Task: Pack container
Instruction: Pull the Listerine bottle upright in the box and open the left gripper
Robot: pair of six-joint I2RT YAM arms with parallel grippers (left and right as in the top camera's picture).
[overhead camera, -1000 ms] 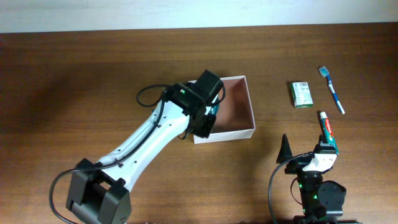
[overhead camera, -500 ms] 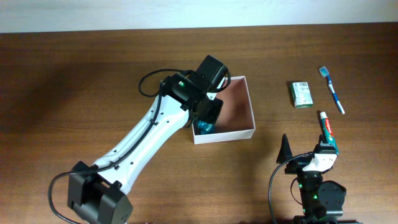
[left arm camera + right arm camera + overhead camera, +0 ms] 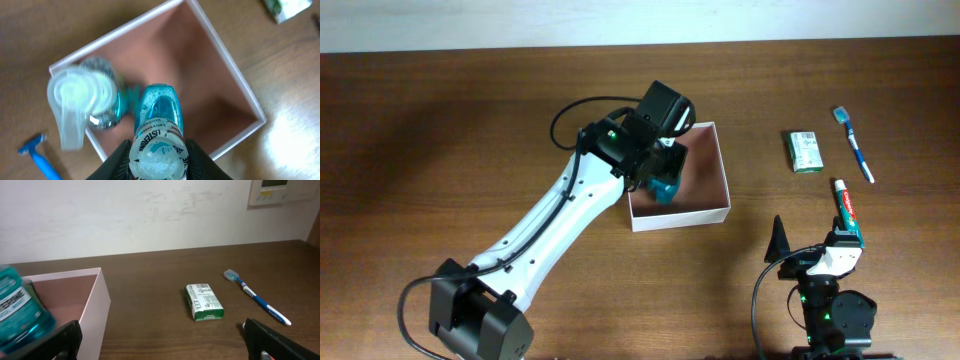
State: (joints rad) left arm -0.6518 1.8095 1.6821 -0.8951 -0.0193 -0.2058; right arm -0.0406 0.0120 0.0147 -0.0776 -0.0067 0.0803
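Container (image 3: 685, 217) left side hidden under arm (image 3: 570, 200); left jaws clamp mouthwash bottle (image 3: 158, 127); right jaws apart.

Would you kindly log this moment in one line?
left gripper shut on teal mouthwash bottle; over white cardboard box; right gripper open

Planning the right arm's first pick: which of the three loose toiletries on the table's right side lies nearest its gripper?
The toothpaste tube, right beside the right gripper; the toothbrush and green packet lie farther back.
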